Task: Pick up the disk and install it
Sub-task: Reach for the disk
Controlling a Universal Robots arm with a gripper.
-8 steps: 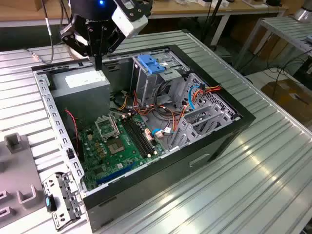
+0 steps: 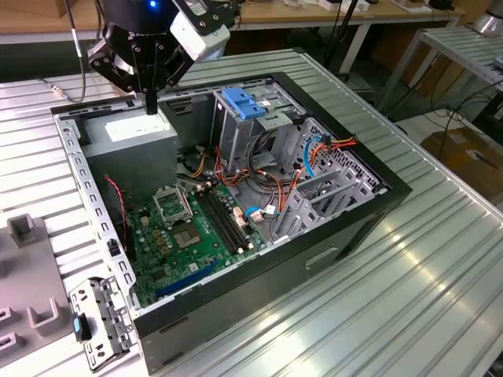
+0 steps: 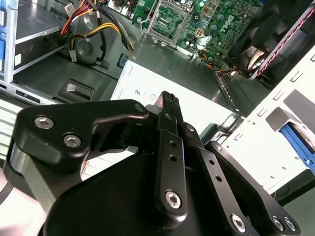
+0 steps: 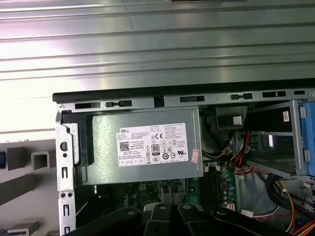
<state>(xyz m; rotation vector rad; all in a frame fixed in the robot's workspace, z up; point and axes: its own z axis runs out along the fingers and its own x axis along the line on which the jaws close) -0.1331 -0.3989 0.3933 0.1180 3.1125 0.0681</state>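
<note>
Black gripper (image 2: 149, 104): jaws are seen closed on nothing; it is placed upper left of the exterior view, above the power supply (image 2: 130, 131).
Blue-railed disk (image 3: 298, 142): judged to lie outside the perforated chassis wall (image 3: 275, 105), near the gripper; its long axis cannot be told.

The desk (image 2: 424, 275) is ribbed bare metal with a dull sheen. The computer case (image 2: 357, 224) is matt black outside and grey sheet metal inside. The power supply (image 4: 101, 147) is smooth grey metal. The claw (image 3: 168, 102) is matt black metal.
</note>
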